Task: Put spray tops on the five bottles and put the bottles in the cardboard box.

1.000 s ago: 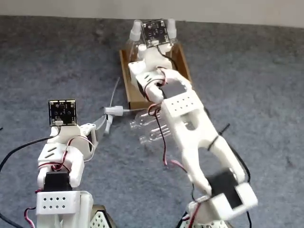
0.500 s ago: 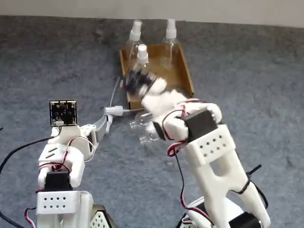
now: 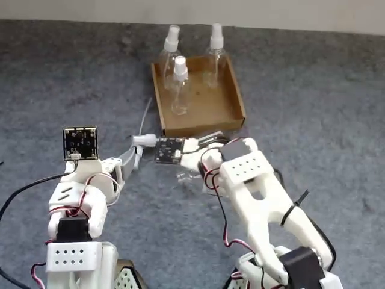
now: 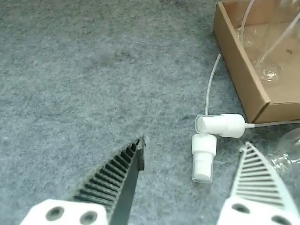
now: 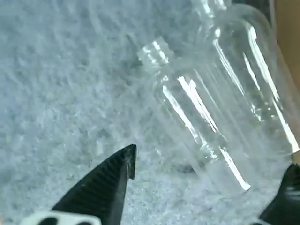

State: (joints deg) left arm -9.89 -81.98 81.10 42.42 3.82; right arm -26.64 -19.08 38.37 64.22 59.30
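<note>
- Left gripper (image 4: 193, 143): jaws spread wide and holding nothing, low over the grey carpet (image 3: 313, 78), on the near side of two white plastic spray tops.
- One spray top (image 4: 220, 125) lies on its side just off the near-left corner of the shallow brown cardboard box (image 3: 237, 96). The second spray top (image 4: 204, 157) touches it on the near side. A thin dip tube (image 4: 213, 79) runs away along the box's left wall.
- Right gripper (image 5: 211, 164): open, one black finger on each side of a clear plastic bottle without a top (image 5: 197, 117). That bottle lies on its side on the carpet, just near of the box. No contact visible.
- A second clear uncapped bottle (image 5: 262, 70) lies right beside the first.
- Three clear bottles with white spray tops stand upright:
  - one (image 3: 179, 87) in the box's left half
  - two (image 3: 172, 48) (image 3: 215, 51) at its far wall
</note>
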